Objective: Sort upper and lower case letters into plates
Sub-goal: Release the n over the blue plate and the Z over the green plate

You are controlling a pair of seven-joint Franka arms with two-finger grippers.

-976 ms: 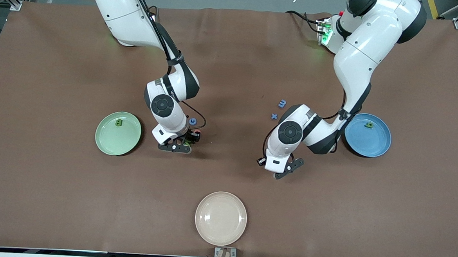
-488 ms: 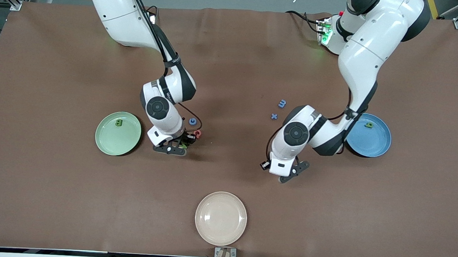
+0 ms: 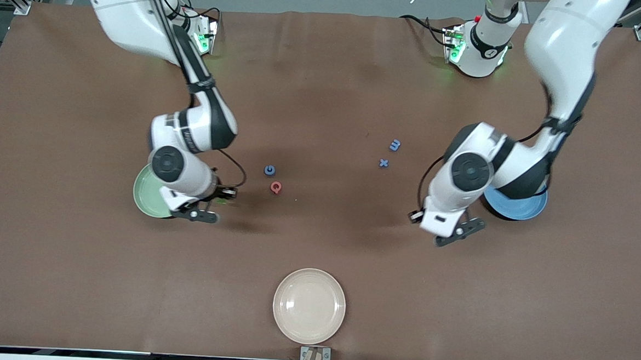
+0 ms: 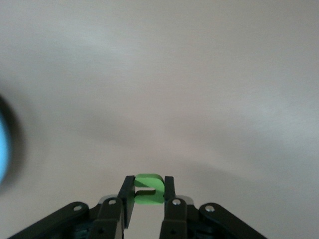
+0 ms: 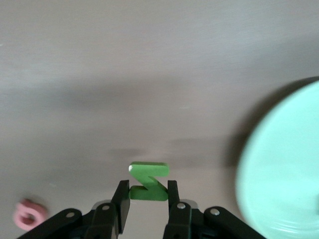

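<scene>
My right gripper [image 3: 218,201] is shut on the green N [image 5: 148,181] and holds it just beside the pale green plate [image 3: 143,197], which also shows in the right wrist view [image 5: 284,169]. My left gripper [image 3: 460,231] is shut on a green lowercase letter [image 4: 147,188] and is still well short of the bright blue plate [image 3: 516,208]. A sliver of that plate shows in the left wrist view [image 4: 4,149]. The blue G [image 3: 269,170] and pink Q [image 3: 276,187] lie mid-table. The blue m [image 3: 394,145] and x [image 3: 384,162] lie toward the left arm's end. The arms hide what lies in both plates.
A cream-beige plate [image 3: 309,305] sits near the table edge closest to the front camera. The brown table mat [image 3: 317,245] is bare between it and the letters.
Both arms moved outward from the middle with their letters. The right went to the pale green plate and the left toward the blue plate. The pink Q came into view.
</scene>
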